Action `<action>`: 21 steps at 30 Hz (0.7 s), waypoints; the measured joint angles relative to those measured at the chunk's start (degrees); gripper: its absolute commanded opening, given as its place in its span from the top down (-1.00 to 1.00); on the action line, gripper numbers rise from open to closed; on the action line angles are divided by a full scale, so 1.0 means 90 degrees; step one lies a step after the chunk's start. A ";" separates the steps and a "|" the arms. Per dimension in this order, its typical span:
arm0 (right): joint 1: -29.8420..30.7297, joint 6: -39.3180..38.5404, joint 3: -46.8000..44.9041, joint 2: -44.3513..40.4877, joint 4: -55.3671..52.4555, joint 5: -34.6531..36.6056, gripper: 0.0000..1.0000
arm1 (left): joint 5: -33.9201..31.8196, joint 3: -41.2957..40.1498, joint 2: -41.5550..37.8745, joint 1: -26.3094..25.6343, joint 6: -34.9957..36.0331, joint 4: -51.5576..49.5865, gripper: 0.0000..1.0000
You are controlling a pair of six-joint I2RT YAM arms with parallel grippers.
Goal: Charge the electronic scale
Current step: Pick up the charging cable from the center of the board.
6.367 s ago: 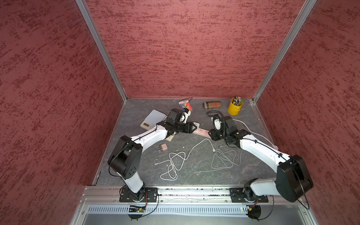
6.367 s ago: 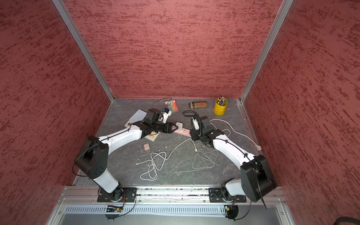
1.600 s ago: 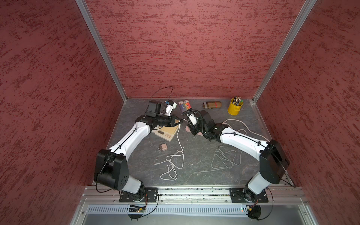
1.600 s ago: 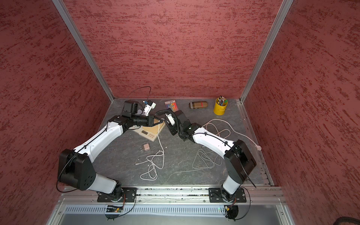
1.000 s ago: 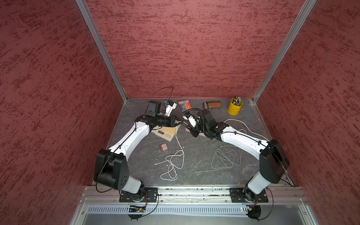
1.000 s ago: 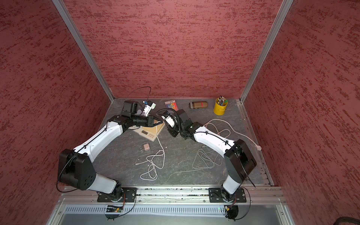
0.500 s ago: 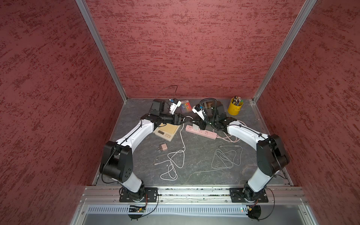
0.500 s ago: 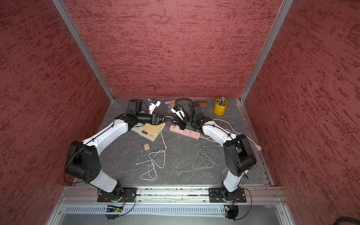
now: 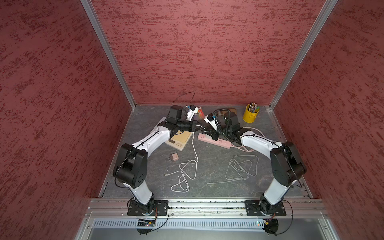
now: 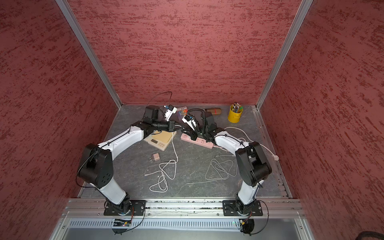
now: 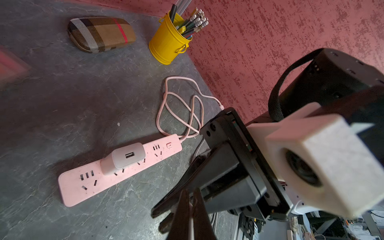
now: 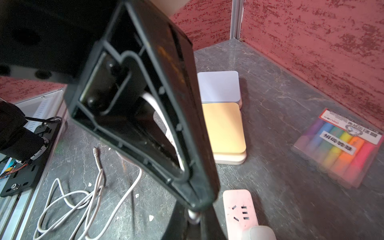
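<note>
The electronic scale [image 9: 179, 141] with a tan top lies left of centre, partly under my left arm, and shows in the right wrist view [image 12: 223, 128]. A pink power strip [image 9: 215, 141] lies to its right with a white charger [image 11: 124, 158] plugged in. My two grippers meet tip to tip above the gap between them. The left gripper [image 9: 197, 129] [image 11: 190, 192] is shut on a thin white cable [image 9: 195, 151]. The right gripper [image 9: 205, 131] [image 12: 192, 217] is shut on that cable's white plug end. The rest of the cable trails to a loose coil [image 9: 184, 176].
A second, pale-topped scale [image 12: 219, 86] sits behind the tan one. A small loose adapter [image 9: 174, 157] and another cable coil [image 9: 241, 168] lie on the floor. A yellow pencil cup [image 9: 251, 114], plaid case [image 11: 99, 34] and marker pack [image 12: 338, 143] stand near the back wall.
Both arms have risen, uncovering the power strip. The left jaws have closed on the cable. The right gripper has closed too.
</note>
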 measured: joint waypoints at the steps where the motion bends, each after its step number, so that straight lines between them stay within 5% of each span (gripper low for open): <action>1: -0.0002 0.0029 -0.0032 0.0000 0.0073 0.0019 0.84 | -0.0075 0.0029 0.0000 -0.0015 0.0010 -0.0056 1.00; 6: -0.0002 0.0180 -0.0304 -0.0126 0.0352 0.0216 0.24 | -0.0425 0.0163 -0.0024 -0.0121 0.0168 -0.0410 1.00; 13: -0.0005 0.0245 -0.0340 -0.0588 0.0231 0.0491 0.09 | -0.0763 0.0335 -0.0036 -0.0155 0.0313 -0.0782 1.00; 21: -0.0005 0.0151 -0.0381 -0.0884 0.0085 0.0848 0.23 | -0.0962 0.0340 -0.0039 -0.0163 0.0318 -0.0986 1.00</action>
